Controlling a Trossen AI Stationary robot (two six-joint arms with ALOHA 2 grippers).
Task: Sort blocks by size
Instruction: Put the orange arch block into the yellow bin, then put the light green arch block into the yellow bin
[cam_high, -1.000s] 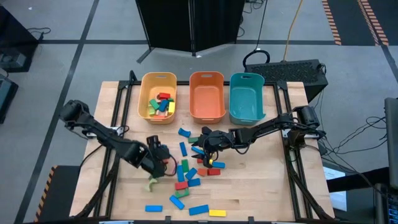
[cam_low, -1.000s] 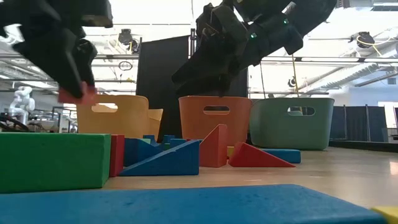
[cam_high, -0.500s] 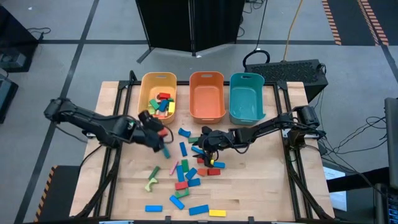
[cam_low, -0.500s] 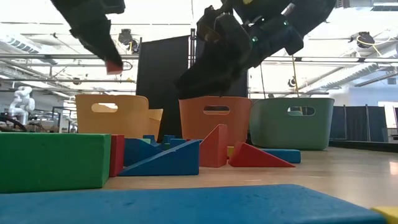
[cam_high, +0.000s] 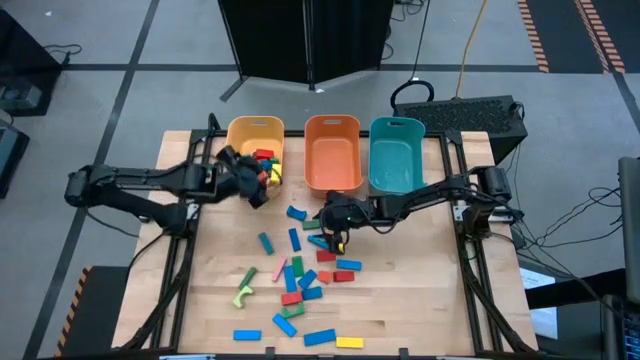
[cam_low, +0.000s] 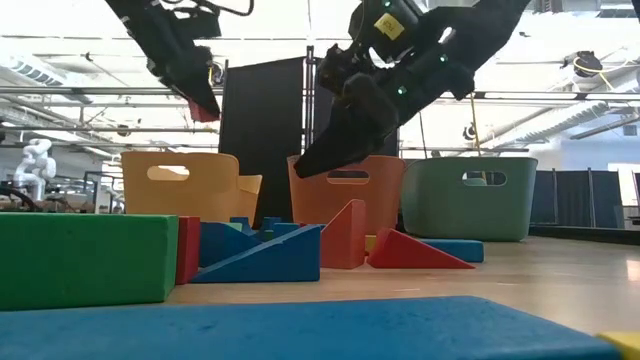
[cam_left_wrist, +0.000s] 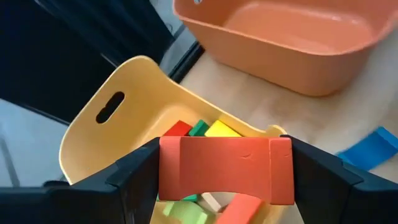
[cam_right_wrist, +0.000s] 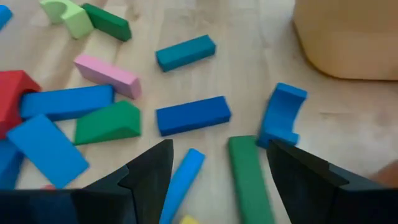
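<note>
Over the near right part of the yellow bin (cam_high: 250, 150) my left gripper (cam_high: 256, 186) is shut on a red block (cam_left_wrist: 225, 168); the bin (cam_left_wrist: 118, 137) below it holds several blocks. The low view shows the same red block (cam_low: 206, 110) high above the table. My right gripper (cam_high: 336, 236) hovers open over the loose blocks in the table's middle. A green bar (cam_right_wrist: 249, 171) and a light-blue bar (cam_right_wrist: 181, 183) lie on the wood below its gap (cam_right_wrist: 219, 167). More blocks (cam_high: 300, 280) lie scattered toward the near edge. My left gripper pinches the red block between its two fingers, one on each short end (cam_left_wrist: 169, 171). The block spans the gap crosswise. The fingers slant downward from the table's left. The block hangs level, lifted clear above the yellow bin.
The orange bin (cam_high: 332, 155) and the teal bin (cam_high: 396, 160) stand right of the yellow one along the far edge. A blue arch (cam_right_wrist: 283, 115) lies just near the orange bin. Large green and blue blocks (cam_low: 80, 260) sit close to the low camera.
My left gripper has carried the red block up from the table's near-middle toward the far edge, turning as it went, and now holds it over the yellow bin. My right gripper has rolled slightly and shifted a little over the middle blocks, still open.
</note>
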